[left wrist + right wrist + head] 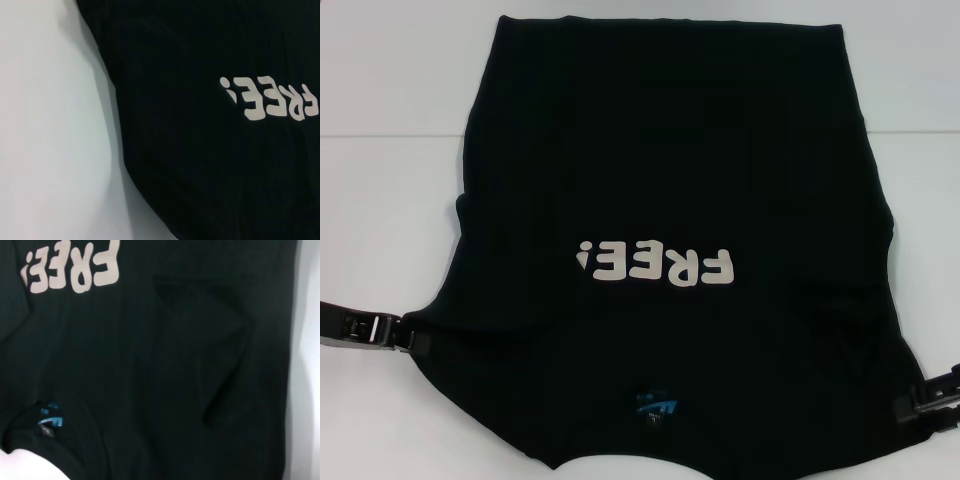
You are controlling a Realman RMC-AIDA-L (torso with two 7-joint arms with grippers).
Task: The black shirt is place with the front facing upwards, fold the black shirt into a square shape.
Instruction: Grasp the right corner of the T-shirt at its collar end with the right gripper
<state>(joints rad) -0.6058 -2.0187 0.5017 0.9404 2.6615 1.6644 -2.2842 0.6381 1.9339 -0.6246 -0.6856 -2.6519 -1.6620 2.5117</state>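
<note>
The collar end of the shirt, with its small blue label, lies nearest the camera on the white table, front up, the white "FREE!" reading upside down from the head view. The left gripper sits at the shirt's near left corner, touching the cloth edge; the right gripper sits at the near right corner, likewise against the cloth. Whether either claw is spread or pinching fabric I cannot tell, since the fingertips merge with the black cloth. Both sleeves seem already turned in over the body, one fold ridge showing just inward of the right gripper. The shirt looks light, limp and quick to wrinkle or drag, not fragile. It likely wants taking by its near corners, one per claw, lifted together and carried away from the grippers toward the far hem.
</note>
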